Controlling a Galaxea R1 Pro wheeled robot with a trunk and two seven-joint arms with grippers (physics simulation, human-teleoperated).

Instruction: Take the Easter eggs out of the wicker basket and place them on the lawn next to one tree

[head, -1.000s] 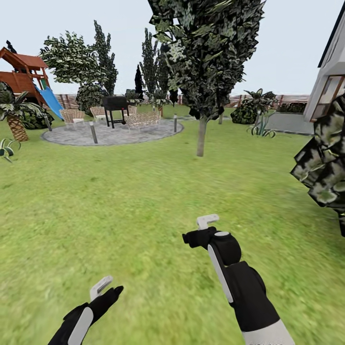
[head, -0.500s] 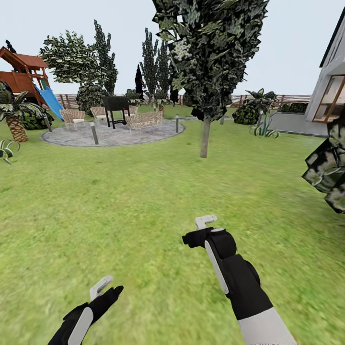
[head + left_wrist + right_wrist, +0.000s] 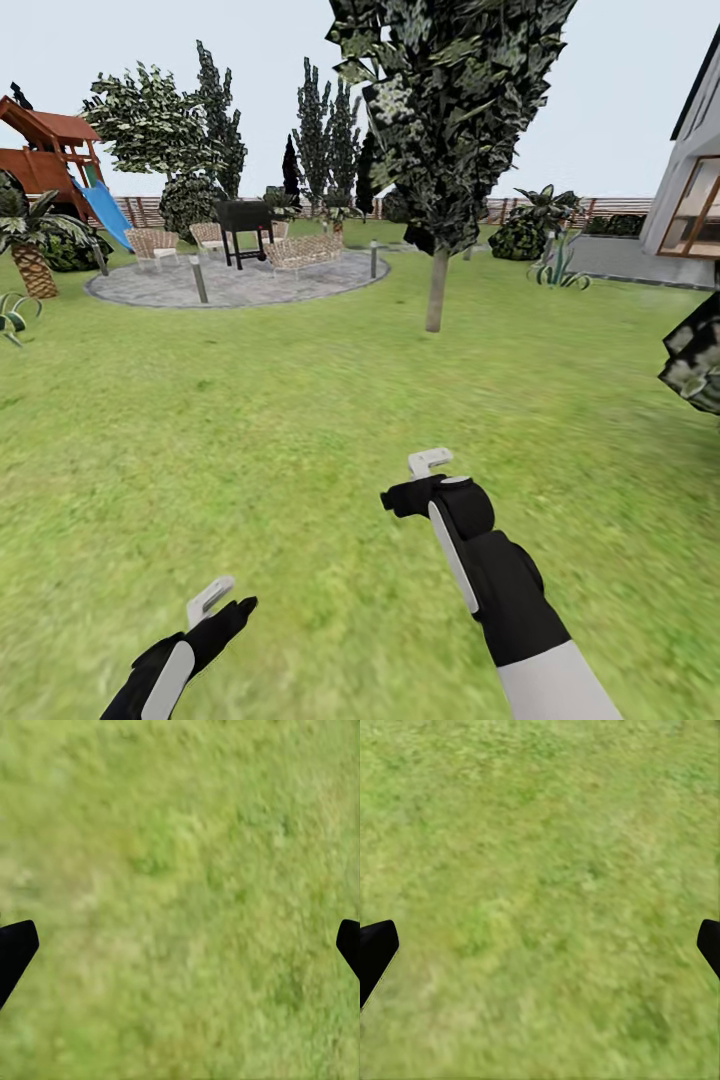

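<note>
a: where was the tree [image 3: 436, 290] seen?
b: it was seen standing on the lawn [image 3: 300, 400] ahead and slightly to the right in the head view, well apart from both arms. its pale, straight trunk was held upright, the long axis vertical, and a dark mottled crown was carried above it.

a: how was the lawn rendered?
b: a wide flat spread of mottled yellow-green grass was shown, blurred in both wrist views.

a: what was noted of the garden beyond?
b: a round grey gravel circle [image 3: 235, 280] was laid out at the left, with wicker chairs [image 3: 152, 243] and a dark grill [image 3: 243, 228] set on it. a wooden play set [image 3: 45, 150] with a blue slide was placed further left, a slatted fence [image 3: 590, 208] was run along the back, and the corner of a white house [image 3: 695, 170] was shown at the right edge.

a: and the grippers?
b: the left gripper [image 3: 180, 945] was held low over bare grass, its dark fingertips [image 3: 15, 952] spread wide at the edges of the wrist view, nothing between them. the right gripper [image 3: 540, 945] was likewise held apart and empty above the grass.
</note>
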